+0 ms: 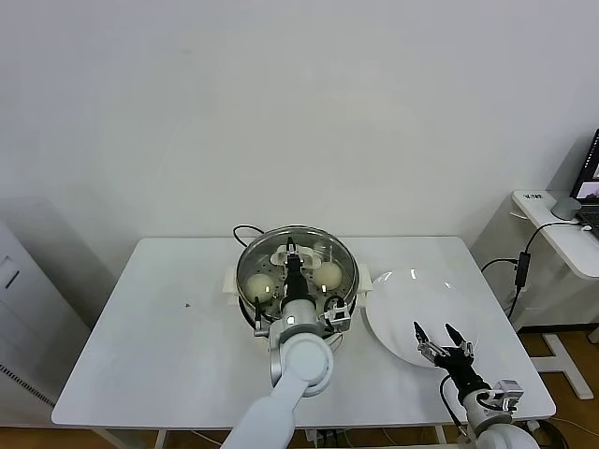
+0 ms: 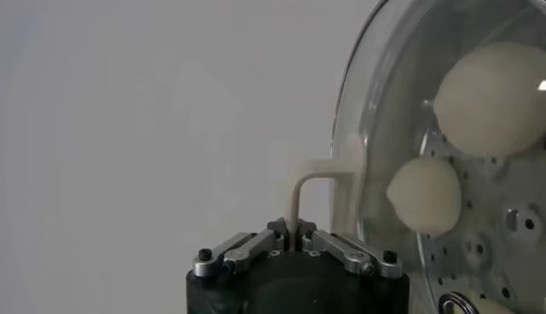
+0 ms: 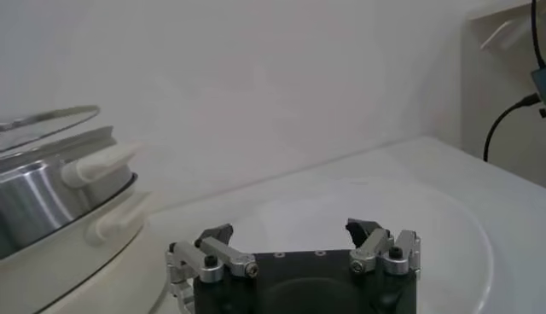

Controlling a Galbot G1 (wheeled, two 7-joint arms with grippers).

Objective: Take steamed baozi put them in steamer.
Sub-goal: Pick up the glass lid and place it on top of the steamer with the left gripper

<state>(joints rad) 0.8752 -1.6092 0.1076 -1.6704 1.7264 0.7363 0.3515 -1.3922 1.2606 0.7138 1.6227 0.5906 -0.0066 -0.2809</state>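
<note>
Steel basket of the steamer (image 1: pixel 348 277) stood on its white pot base at the table's (image 1: pixel 168 346) centre, toward twelve o'clock from the robot.

Left gripper (image 1: pixel 291 256): arm reached forward over the pot from six o'clock, wrist above the near rim. Claw closed on the pale handle (image 2: pixel 300 192) of the glass lid (image 1: pixel 318 237), seen pinched between the fingertips in the left wrist view. Lid lay over the basket; in the right wrist view it sat slightly tilted and apart from the steel rim on the visible side.

Right gripper (image 1: pixel 444 335): arm low at about four o'clock from the pot, claw over the near edge of the white plate (image 1: pixel 402 299). Fingers spread wide, nothing between them.

Steamed baozi: smooth, round, cream-white buns. In the head view, one baozi (image 1: pixel 258 284) lay at nine o'clock inside the basket and another baozi (image 1: pixel 328 273) at three o'clock, either side of the left arm. The left wrist view showed buns through the glass, resting on the perforated bottom; their full number could not be told.

Plate: flat, round, white, just beside the pot at three o'clock, carrying no buns.

Black cable (image 1: pixel 245 228) ran from behind the pot at eleven o'clock.
</note>
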